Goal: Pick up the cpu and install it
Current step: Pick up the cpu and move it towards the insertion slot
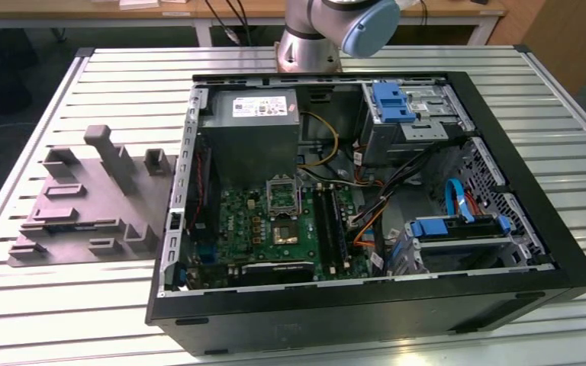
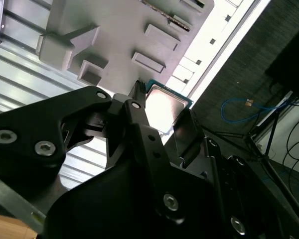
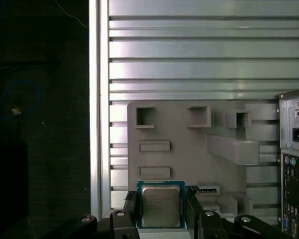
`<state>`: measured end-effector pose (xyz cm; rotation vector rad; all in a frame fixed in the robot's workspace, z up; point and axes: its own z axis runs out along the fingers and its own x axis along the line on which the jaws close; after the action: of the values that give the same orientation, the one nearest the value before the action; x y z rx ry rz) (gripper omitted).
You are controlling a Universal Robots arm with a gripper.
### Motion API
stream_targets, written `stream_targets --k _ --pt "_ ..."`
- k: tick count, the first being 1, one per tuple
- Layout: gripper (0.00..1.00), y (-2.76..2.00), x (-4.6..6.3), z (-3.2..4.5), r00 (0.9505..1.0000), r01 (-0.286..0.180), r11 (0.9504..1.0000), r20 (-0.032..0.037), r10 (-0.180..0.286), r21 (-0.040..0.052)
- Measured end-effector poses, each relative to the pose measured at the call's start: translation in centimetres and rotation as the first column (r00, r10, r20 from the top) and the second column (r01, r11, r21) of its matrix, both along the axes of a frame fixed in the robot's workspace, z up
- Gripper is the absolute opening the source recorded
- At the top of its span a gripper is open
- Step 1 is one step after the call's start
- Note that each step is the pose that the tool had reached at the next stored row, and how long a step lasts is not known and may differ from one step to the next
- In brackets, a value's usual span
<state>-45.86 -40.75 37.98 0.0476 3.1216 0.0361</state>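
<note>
closest to the lens in both wrist views: the gripper [image 3: 161, 210] is clamped on the cpu [image 3: 160, 204], 1 finger [image 3: 131, 209] on each of 2 opposite edges, metal top facing the first wrist camera. looks to me like it's lifted clear, hanging over the grey tray [image 3: 189, 149] with its raised blocks, which sits on the slatted table [image 3: 199, 64]. further off, in the exterior view, the open pc case [image 1: 375, 309] lies beside the tray. the green motherboard [image 1: 247, 221] is inside, its metal-framed socket [image 1: 283, 192] just below the power supply [image 1: 257, 130]. my take for the carry: keep the chip dead flat, squeeze gently on the rim only, and travel slow so it can't twist.
</note>
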Motion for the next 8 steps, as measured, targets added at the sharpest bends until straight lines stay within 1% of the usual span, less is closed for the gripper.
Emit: stream_targets --k 3,8 --pt "0.47 0.0 0.0 0.25 1.0 0.001 1.0 0.0001 -0.001 -0.0001" --pt "0.47 0.01 0.05 0.34 1.0 0.001 1.0 0.0 -0.001 -0.0001"
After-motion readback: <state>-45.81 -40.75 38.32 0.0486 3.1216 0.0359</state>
